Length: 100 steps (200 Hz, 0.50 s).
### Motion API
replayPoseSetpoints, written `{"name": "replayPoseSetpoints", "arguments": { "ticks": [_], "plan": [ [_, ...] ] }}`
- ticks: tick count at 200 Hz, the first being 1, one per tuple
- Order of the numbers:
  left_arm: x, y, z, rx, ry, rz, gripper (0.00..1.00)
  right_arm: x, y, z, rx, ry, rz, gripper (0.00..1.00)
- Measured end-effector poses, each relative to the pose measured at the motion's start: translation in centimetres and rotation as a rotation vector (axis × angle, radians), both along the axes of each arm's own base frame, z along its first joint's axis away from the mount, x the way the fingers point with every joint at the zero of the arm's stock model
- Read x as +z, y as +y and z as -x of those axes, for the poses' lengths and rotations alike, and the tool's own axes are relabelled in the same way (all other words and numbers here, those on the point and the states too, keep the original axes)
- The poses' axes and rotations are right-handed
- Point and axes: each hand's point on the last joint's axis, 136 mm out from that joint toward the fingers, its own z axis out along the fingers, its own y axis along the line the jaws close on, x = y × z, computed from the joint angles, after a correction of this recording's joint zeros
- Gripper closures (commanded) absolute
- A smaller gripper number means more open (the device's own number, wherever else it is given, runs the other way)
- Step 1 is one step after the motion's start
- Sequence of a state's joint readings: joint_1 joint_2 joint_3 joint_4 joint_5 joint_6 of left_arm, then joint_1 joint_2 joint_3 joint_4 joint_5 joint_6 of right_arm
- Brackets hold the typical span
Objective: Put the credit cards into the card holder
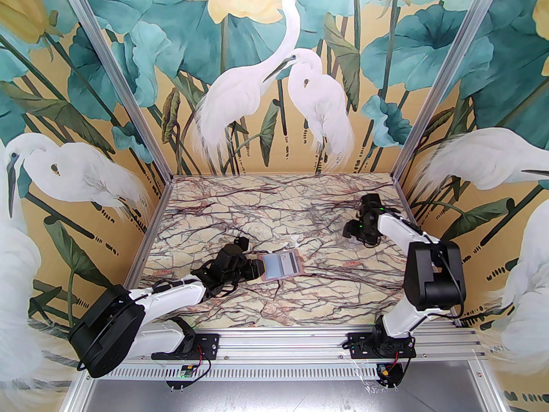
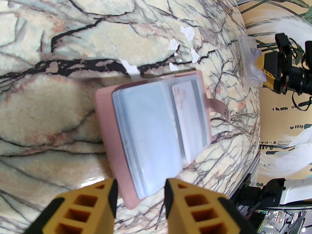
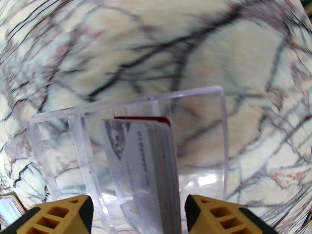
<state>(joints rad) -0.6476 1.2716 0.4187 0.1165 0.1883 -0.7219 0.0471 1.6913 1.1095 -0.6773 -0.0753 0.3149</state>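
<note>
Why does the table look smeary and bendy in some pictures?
Right wrist view: the table is smeared by blur, the cards look sharper, and light glints off the clear box. Left wrist view: the wide lens bends the table's edge into a curve beyond the card holder. Top view: crisp and evenly lit.

Left gripper (image 2: 141,183), right gripper (image 3: 138,200): jaws parted

- Bright, even light; shadows soft and faint.
- Right wrist view: counter (image 3: 156,45) motion-blurred, with a white glare patch.
- Wrist views bow at the edges; near end of the card holder (image 2: 151,130) is soft.
</note>
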Motion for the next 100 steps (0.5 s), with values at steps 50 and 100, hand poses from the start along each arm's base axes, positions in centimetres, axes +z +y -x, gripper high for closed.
{"name": "replayPoseSetpoints", "arguments": {
  "ticks": [50,100],
  "plan": [
    [0.0,0.0,0.0,0.000,0.000,0.000,0.60,-0.1,3.3,0.1,0.120,0.023,0.017,0.31],
    [0.0,0.0,0.0,0.000,0.000,0.000,0.60,1.6,4.9,0.0,0.175,0.025,0.077,0.30]
  ]
}}
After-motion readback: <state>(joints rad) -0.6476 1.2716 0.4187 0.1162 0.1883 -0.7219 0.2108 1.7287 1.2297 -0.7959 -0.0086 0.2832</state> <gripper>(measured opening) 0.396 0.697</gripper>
